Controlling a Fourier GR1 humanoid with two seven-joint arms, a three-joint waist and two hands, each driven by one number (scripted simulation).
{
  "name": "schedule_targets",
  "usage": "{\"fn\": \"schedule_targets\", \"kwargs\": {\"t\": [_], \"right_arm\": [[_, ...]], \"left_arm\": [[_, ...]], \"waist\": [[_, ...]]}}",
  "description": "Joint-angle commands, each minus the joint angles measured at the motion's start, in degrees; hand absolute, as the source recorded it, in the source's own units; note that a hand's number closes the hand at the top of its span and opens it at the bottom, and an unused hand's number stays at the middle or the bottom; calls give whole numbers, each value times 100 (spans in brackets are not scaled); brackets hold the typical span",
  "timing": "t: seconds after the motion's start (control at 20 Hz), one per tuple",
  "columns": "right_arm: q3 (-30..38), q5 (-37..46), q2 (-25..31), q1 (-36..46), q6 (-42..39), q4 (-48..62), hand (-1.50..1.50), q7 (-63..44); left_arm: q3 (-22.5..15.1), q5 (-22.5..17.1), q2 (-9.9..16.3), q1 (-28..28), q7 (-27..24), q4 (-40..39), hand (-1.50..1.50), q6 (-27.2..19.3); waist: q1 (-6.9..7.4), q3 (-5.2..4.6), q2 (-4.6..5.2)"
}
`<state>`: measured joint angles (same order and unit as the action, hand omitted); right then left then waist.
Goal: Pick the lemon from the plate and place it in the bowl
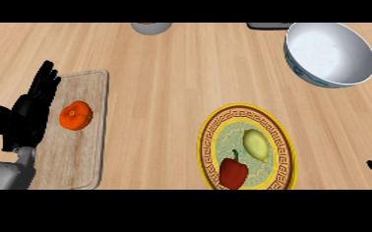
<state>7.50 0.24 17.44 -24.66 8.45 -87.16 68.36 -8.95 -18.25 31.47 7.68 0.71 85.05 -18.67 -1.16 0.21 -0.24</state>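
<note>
A pale yellow lemon [255,144] lies on a round plate [210,128] with a yellow and brown patterned rim, low and right of centre. A red bell pepper [233,172] sits on the same plate, just below and left of the lemon. The white bowl [328,52] with a blue outer wall stands at the upper right, holding nothing. My left hand [30,109] rests open at the left edge, fingers up, far from the plate. Only a dark sliver of my right hand [369,165] shows at the right edge.
A wooden cutting board [76,157] lies at the left with an orange fruit [76,116] on it. At the top edge, a grey cup [151,27] is partly cut off. A dark object [267,25] peeks in beside the bowl.
</note>
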Motion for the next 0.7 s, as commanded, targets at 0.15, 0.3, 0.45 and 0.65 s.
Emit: {"fn": "schedule_targets", "kwargs": {"t": [0.15,0.3,0.45,0.65], "right_arm": [[360,-7,375,-290,-175,-1052,-150,147],[523,139,497,-764,-162,-1591,-150,-95],[308,1149,765,-953,287,-2305,-150,-1071],[-127,2191,857,-624,378,-2837,-150,-2539]], "left_arm": [[-60,215,-88,-74,248,357,0,-89],[56,195,-233,-272,-131,84,0,116],[71,270,-222,202,316,20,0,-67],[88,316,-207,-54,109,185,0,123]], "waist": [[74,-25,-1],[52,-28,8],[5,-37,23],[141,-34,32]]}}
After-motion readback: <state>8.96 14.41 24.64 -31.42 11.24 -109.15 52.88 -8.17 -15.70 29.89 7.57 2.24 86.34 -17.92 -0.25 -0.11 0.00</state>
